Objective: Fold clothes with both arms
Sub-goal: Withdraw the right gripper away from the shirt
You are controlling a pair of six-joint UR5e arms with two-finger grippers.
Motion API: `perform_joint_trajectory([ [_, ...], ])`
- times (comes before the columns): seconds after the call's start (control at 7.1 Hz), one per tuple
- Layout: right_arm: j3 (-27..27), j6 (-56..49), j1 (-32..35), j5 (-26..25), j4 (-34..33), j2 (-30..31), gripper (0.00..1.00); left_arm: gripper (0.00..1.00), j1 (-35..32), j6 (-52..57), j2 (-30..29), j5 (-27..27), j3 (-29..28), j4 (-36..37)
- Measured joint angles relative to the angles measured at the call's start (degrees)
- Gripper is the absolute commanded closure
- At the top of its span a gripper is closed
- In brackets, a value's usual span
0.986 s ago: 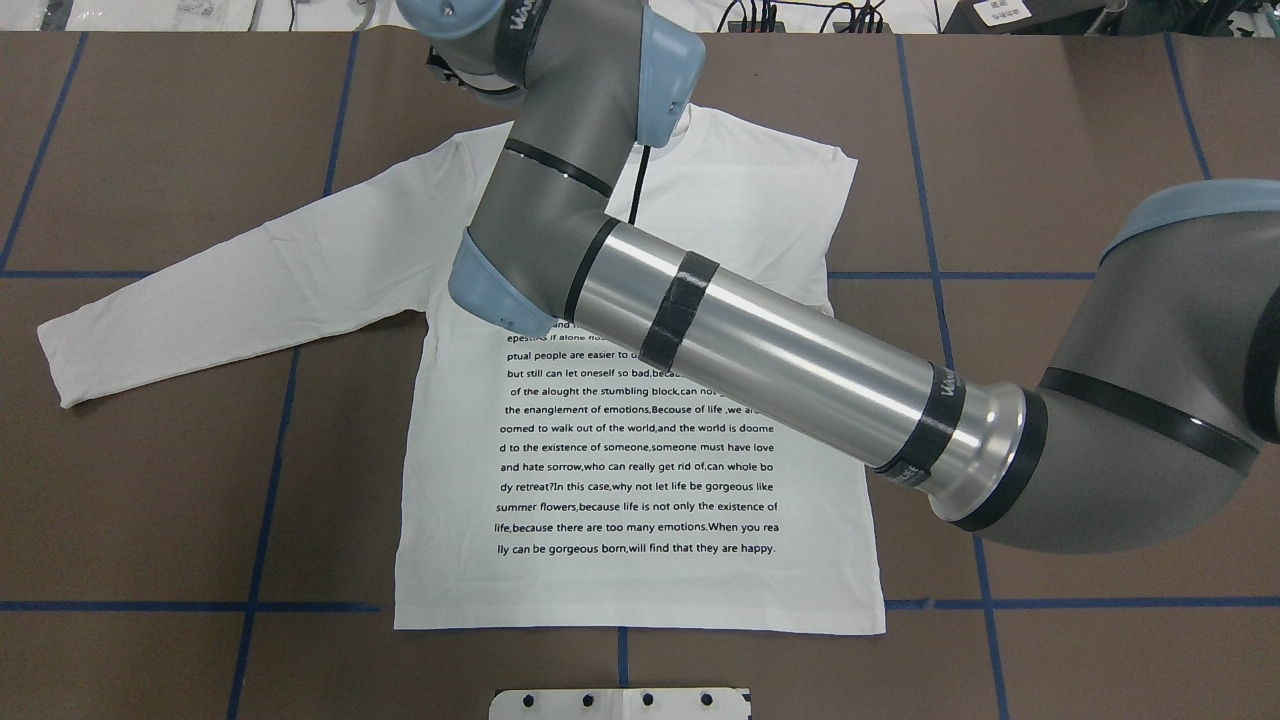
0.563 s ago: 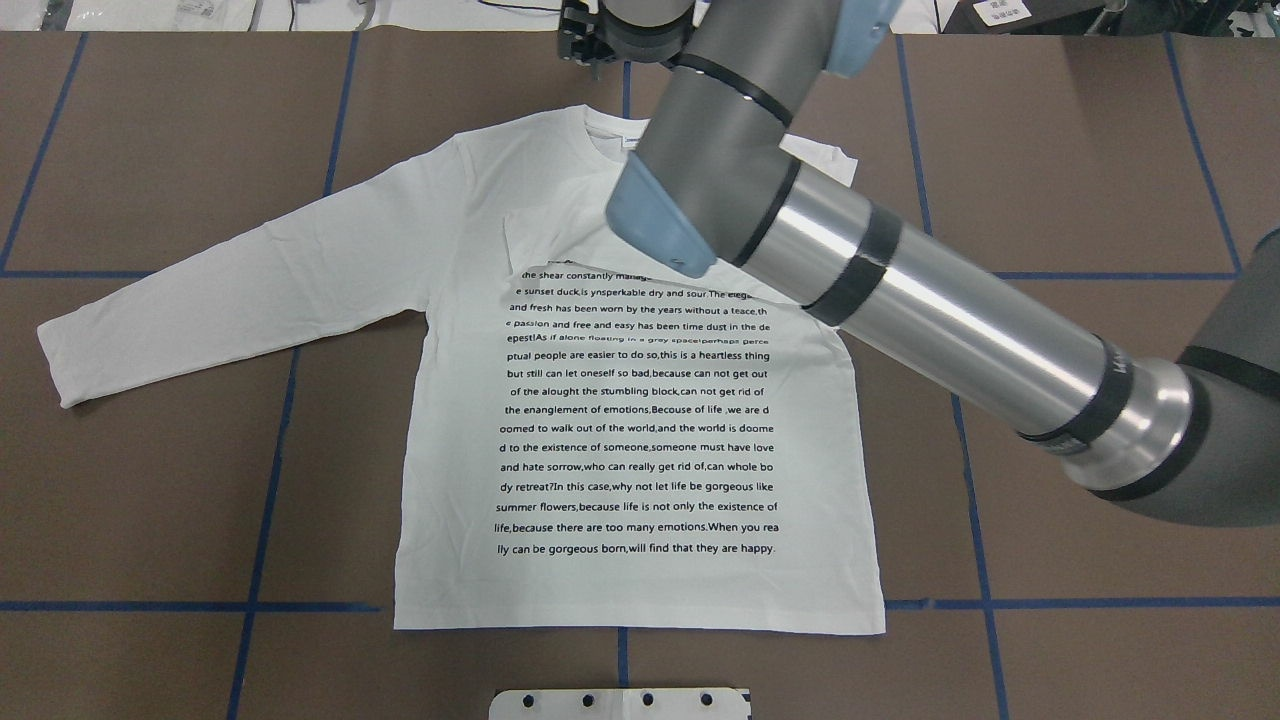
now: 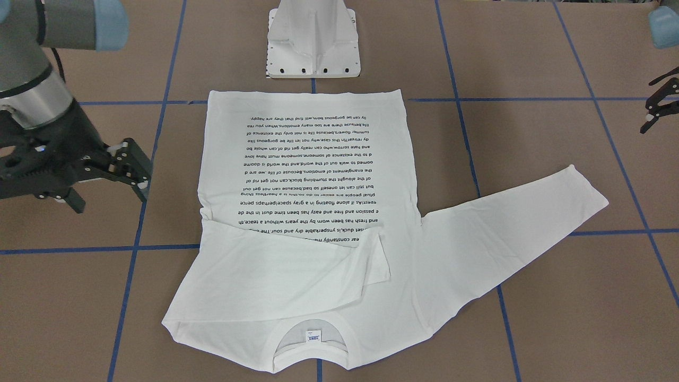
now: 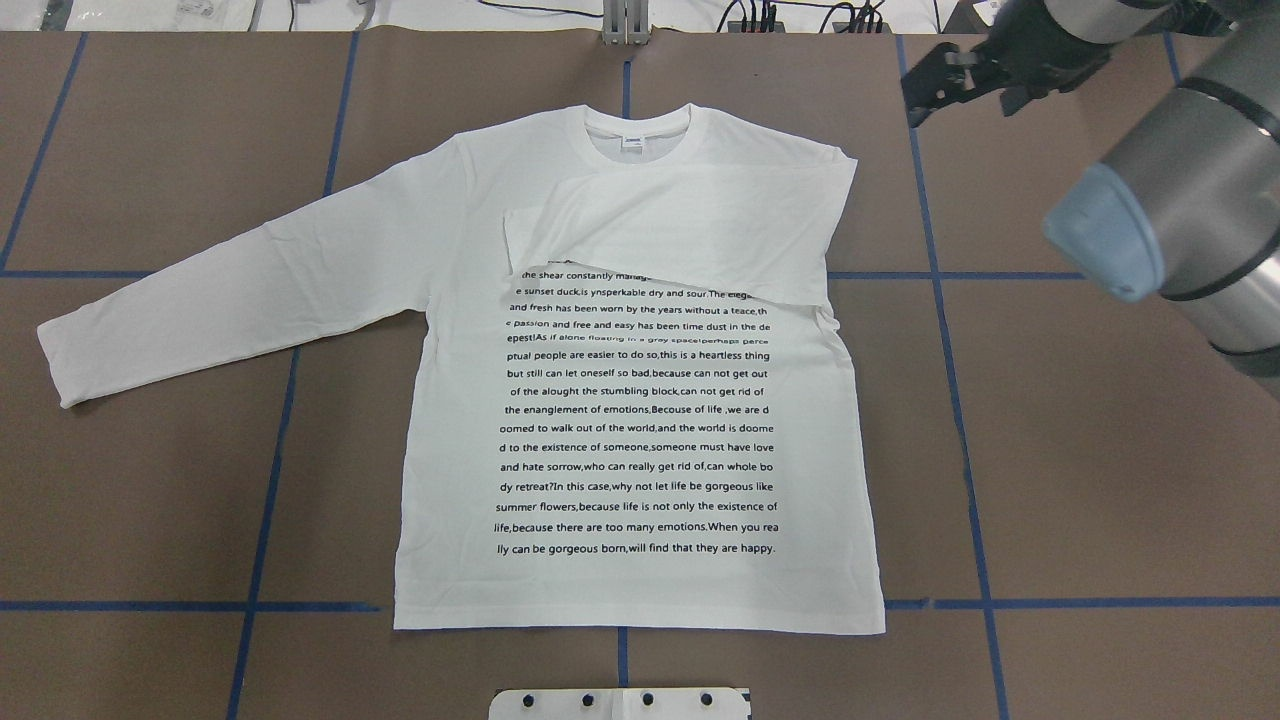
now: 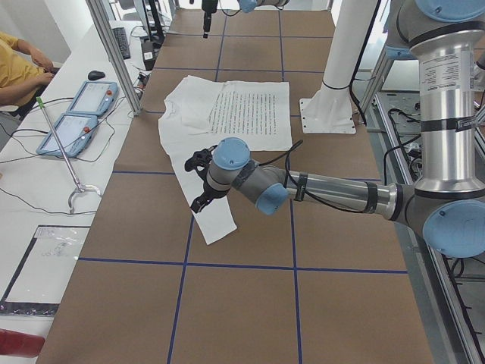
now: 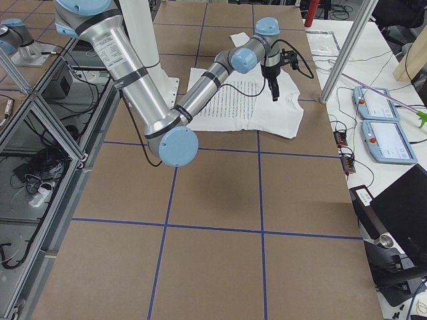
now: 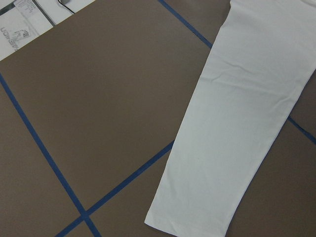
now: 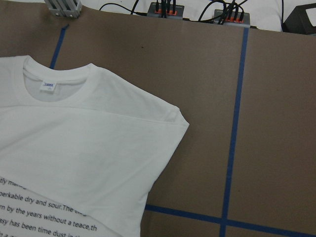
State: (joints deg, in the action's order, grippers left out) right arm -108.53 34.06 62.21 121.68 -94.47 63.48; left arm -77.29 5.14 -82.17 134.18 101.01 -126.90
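Overhead exterior shows the T-shirt [image 4: 640, 420] flat on the counter [image 4: 1100, 450], print up, collar away from the robot, long axis running outward from it. One sleeve [image 4: 680, 230] lies folded across the chest; the other sleeve [image 4: 230, 290] stretches leftward. Both the right pincer [image 3: 140, 172] and left pincer [image 3: 655, 103] hang spread and empty. Next, I judge, the left must take that cuff.

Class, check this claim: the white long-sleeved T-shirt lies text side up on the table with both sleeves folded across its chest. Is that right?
Not quite. Only one sleeve is folded across the chest of the white long-sleeved T-shirt. The other sleeve lies stretched out on the table, as the overhead exterior view shows. The shirt does lie text side up.
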Motion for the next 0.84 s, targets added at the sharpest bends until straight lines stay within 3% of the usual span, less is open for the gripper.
perform_joint_trajectory([
  [0.42, -3.6, -14.9, 9.5, 8.1, 8.5, 17.6, 0.0, 0.0, 11.3, -11.8, 0.6, -6.4, -11.5, -21.7],
  [0.84, -3.6, -16.7, 11.5, 10.1, 13.4, 22.9, 0.0, 0.0, 18.2, -14.3, 0.7, -9.1, -16.8, -29.3],
])
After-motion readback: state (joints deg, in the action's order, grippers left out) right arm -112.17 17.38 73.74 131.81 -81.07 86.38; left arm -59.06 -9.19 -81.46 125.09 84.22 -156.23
